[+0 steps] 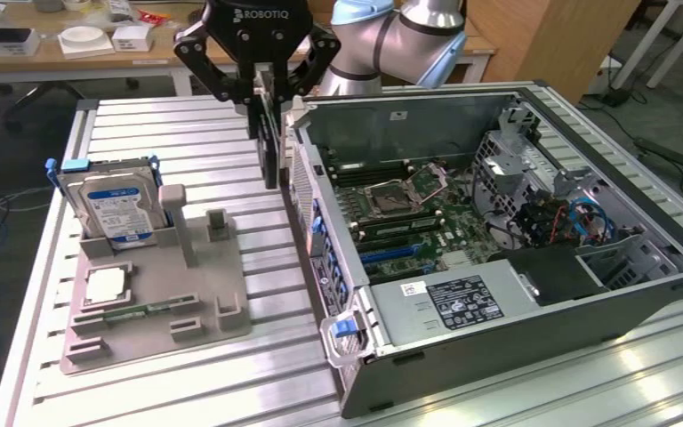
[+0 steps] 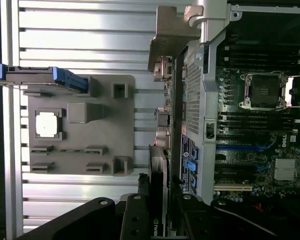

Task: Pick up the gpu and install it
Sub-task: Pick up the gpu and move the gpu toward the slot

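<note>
Three parts sit on the grey moulded fixture tray (image 1: 229, 307) at the exterior view's left: a boxy silver hard drive with a blue label (image 1: 110, 209) standing upright in its slot, a pale square processor chip (image 1: 107, 286) lying flat, and a narrow green memory stick (image 1: 140, 311) beside it. The tray rests on a slatted aluminium table (image 1: 199, 382).

At centre, the black gripper (image 1: 268, 93) is clamped narrowly on the top edge of the gpu (image 1: 270, 151), a thin dark circuit card hanging vertically and edge-on. The card is clear of the table, between the tray and the perforated rear wall (image 1: 306, 205) of the open grey computer case (image 1: 532, 320). It is close beside that wall but outside it. In the wrist view the pale metal bracket (image 2: 172, 37) sits at the card's far end, away from the fingers.

At the right, the green motherboard (image 1: 437, 213) lies exposed, its blue expansion slots (image 1: 395, 253) unoccupied.

Assessment: pick-up is complete and the carry to the case is in hand. Seating appears to call for clearing the wall, then lining the card's edge with a slot and the bracket with the rear opening.
</note>
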